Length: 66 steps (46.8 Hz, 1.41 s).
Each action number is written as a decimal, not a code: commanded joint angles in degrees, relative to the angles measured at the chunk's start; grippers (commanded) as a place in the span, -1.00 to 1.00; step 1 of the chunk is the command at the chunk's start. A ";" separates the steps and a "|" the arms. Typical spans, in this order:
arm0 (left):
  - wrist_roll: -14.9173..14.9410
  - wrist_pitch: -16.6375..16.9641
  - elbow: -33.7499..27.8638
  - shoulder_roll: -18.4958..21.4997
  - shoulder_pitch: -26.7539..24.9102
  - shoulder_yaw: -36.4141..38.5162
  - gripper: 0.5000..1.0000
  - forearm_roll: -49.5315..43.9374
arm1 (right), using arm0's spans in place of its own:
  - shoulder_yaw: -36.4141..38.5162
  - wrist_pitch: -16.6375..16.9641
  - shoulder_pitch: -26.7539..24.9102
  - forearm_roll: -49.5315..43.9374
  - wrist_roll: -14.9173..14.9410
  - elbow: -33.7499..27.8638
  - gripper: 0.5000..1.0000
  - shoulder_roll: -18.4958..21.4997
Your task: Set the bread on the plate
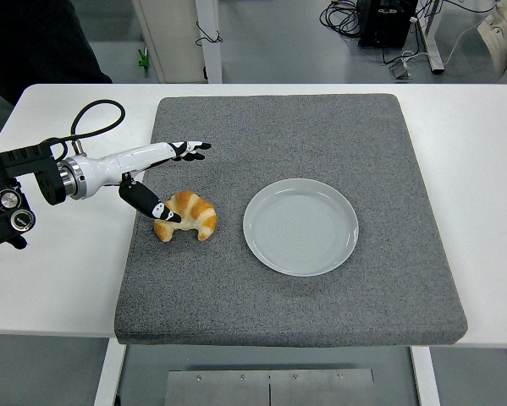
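A golden croissant (188, 216) lies on the grey mat (304, 127), just left of an empty pale plate (300, 226). My left hand (175, 180) hovers over the croissant's left end with fingers spread and holding nothing. Its thumb (154, 206) points down at the croissant's near-left tip; whether it touches I cannot tell. The other fingertips (194, 149) stretch out beyond the croissant's far side. My right arm is out of view.
The mat covers most of the white table (482, 169). A black cable (96, 118) loops above my left forearm. A person's dark clothing (33, 42) shows at the top left, and cables and furniture legs lie on the floor beyond the table.
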 commanded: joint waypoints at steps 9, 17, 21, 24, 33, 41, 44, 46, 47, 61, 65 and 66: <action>-1.64 0.55 0.10 -0.35 2.24 -0.08 0.83 2.20 | 0.00 -0.01 -0.05 0.00 0.00 0.00 1.00 0.00; -1.82 2.12 0.28 -0.71 3.03 0.01 0.83 3.87 | 0.00 -0.01 0.04 0.00 0.00 0.00 1.00 0.00; -1.82 3.71 0.37 -0.80 3.65 0.01 0.83 4.66 | 0.00 -0.01 0.04 0.00 0.00 0.00 1.00 0.00; -1.82 4.41 0.45 -0.88 3.74 0.01 0.83 4.84 | 0.00 -0.01 -0.05 0.00 0.00 0.00 1.00 0.00; -1.82 5.64 0.81 -1.15 4.44 0.18 0.83 5.54 | 0.00 -0.01 0.04 0.00 0.00 0.00 1.00 0.00; -1.64 8.46 2.56 -2.29 5.05 1.76 0.83 5.72 | 0.00 -0.01 -0.05 0.00 0.00 0.00 1.00 0.00; -1.64 9.07 3.00 -2.73 5.05 2.64 0.83 5.72 | 0.00 -0.01 0.04 0.00 0.00 0.00 1.00 0.00; -1.64 9.68 3.09 -2.73 5.05 2.82 0.83 5.72 | 0.00 -0.01 -0.05 0.00 0.00 0.00 1.00 0.00; -1.64 9.86 3.09 -2.82 5.14 2.91 0.83 5.72 | 0.00 -0.01 0.04 0.00 0.00 0.00 1.00 0.00; -1.55 10.13 3.27 -3.61 5.14 3.00 0.76 6.24 | 0.00 -0.01 0.04 0.00 0.00 0.00 1.00 0.00; -1.64 10.13 3.36 -3.61 5.06 3.44 0.69 6.86 | 0.00 0.08 -0.05 0.00 0.00 0.00 1.00 0.00; -1.73 10.21 3.44 -3.61 5.05 3.70 0.67 6.86 | 0.00 -0.01 -0.05 0.00 0.00 0.00 1.00 0.00</action>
